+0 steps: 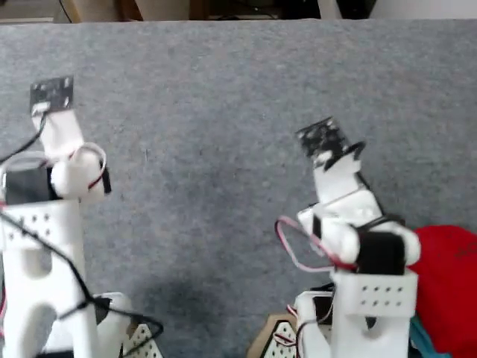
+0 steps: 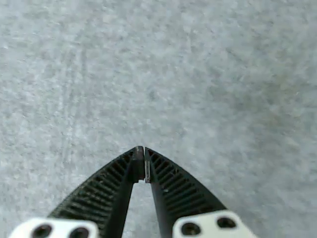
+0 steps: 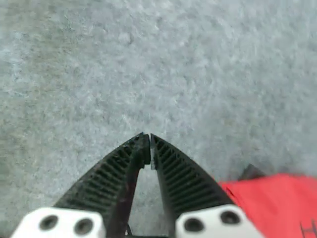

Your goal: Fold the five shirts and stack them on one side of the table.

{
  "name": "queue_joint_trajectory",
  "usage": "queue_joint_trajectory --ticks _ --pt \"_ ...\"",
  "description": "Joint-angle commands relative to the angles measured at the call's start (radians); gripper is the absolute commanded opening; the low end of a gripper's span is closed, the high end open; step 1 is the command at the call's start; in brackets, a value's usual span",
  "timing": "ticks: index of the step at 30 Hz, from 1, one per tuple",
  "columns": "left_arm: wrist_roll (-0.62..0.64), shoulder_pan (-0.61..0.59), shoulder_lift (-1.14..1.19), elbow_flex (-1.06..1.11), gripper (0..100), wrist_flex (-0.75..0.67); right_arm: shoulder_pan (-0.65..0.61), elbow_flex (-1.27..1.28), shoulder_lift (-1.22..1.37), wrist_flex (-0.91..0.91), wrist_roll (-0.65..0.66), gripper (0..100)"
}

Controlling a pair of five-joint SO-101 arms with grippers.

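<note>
Red shirt (image 1: 449,287) lies bunched at the bench (image 1: 223,82) edge by the right arm's base, on teal fabric (image 1: 422,337); probably the unfolded pile. Left pincer (image 2: 141,154) and right pincer (image 3: 147,142) are both pressed together, gripping nothing, over grey felt.

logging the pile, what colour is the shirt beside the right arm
Red: the crumpled red cloth shirt shows best in the high view.

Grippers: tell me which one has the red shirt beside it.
The right gripper: the red shirt lies close beside it, while the left gripper sits far across the grey table.
</note>
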Motion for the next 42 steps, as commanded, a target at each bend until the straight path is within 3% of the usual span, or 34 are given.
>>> queue_joint_trajectory --ticks 1,6,9,15,27,42 --pt "-0.046 -0.081 -0.166 0.212 2 -0.155 -0.068 0.122 -0.145 -0.071 -0.002 0.5" --pt "-0.115 -0.195 -0.375 0.522 2 -0.439 -0.030 0.363 -0.387 -0.311 0.000 0.5" --pt "-0.133 -0.226 -0.490 0.652 2 -0.508 -0.028 0.478 -0.522 -0.322 -0.005 0.8" --pt "-0.127 -0.247 -0.685 0.827 2 -0.503 -0.028 0.613 -0.700 -0.206 -0.006 0.8" --pt "-0.132 -0.249 -1.107 1.218 2 -0.505 -0.021 0.792 -0.839 -0.155 0.000 0.5" --pt "-0.129 -0.245 -1.096 1.303 2 -0.502 -0.022 0.935 -0.837 -0.201 0.000 0.5"
